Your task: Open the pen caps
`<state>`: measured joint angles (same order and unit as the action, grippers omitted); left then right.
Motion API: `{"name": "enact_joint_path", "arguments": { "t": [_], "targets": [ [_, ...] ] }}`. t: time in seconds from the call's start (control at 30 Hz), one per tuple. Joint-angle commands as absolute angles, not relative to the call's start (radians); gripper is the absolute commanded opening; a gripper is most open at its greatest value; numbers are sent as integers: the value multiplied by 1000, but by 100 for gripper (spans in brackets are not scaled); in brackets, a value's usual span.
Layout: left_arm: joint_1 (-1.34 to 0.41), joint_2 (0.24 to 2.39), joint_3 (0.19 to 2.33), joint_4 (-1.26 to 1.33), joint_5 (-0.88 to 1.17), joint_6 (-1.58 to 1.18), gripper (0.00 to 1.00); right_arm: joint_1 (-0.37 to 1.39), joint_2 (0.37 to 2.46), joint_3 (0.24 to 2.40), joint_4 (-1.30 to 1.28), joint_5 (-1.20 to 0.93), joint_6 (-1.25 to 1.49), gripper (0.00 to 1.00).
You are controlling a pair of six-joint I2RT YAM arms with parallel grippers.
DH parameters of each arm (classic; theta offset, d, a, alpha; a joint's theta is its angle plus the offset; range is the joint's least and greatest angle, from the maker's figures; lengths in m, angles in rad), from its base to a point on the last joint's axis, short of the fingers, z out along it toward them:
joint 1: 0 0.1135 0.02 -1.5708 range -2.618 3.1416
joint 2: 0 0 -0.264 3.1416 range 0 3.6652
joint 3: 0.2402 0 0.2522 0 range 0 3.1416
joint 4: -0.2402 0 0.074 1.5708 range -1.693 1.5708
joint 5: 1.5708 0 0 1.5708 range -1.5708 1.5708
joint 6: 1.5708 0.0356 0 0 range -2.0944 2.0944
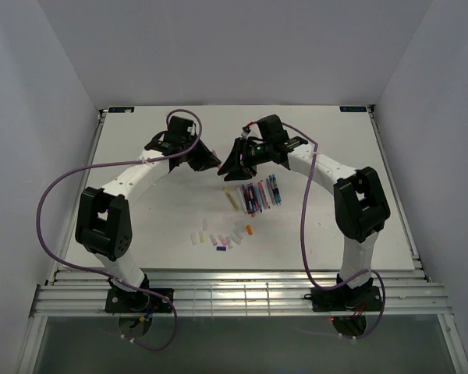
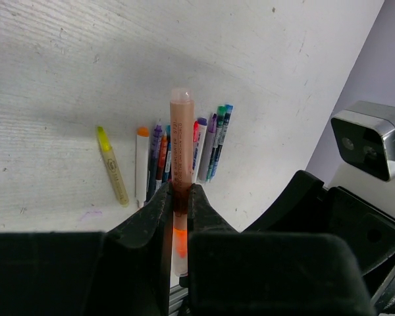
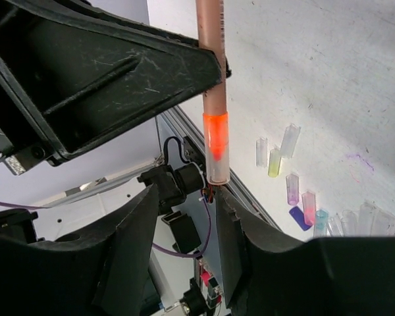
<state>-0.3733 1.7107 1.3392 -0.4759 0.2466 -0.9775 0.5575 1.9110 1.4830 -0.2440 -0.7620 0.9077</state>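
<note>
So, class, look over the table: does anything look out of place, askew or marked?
Two things. A faint purple smudge marks the white table, like stray ink, beside the yellow pen. That pen lies apart from the row of pens and is tilted against their direction. Nothing looks spilled or broken.

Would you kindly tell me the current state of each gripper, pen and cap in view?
left gripper: shut on the orange pen
orange pen: held clear of the table
right gripper: open, fingers either side of the pen cap
pen cap: on the orange pen's tip
other pens: lying side by side on the table
loose caps: off, scattered on the table
</note>
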Motion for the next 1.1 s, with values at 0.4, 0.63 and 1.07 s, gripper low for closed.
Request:
{"name": "enact_joint_path", "arguments": {
  "t": [0.4, 0.63, 1.07],
  "targets": [
    [-371, 1637, 1355, -514, 216, -951, 0, 554, 1930, 1555, -291, -775, 867, 48],
    [-370, 1631, 1358, -515, 219, -950, 0, 552, 1977, 1580, -293, -770, 865, 48],
    [-371, 1634, 1359, -525, 216, -948, 0, 549, 1999, 1594, -305, -755, 833, 46]
  ]
}}
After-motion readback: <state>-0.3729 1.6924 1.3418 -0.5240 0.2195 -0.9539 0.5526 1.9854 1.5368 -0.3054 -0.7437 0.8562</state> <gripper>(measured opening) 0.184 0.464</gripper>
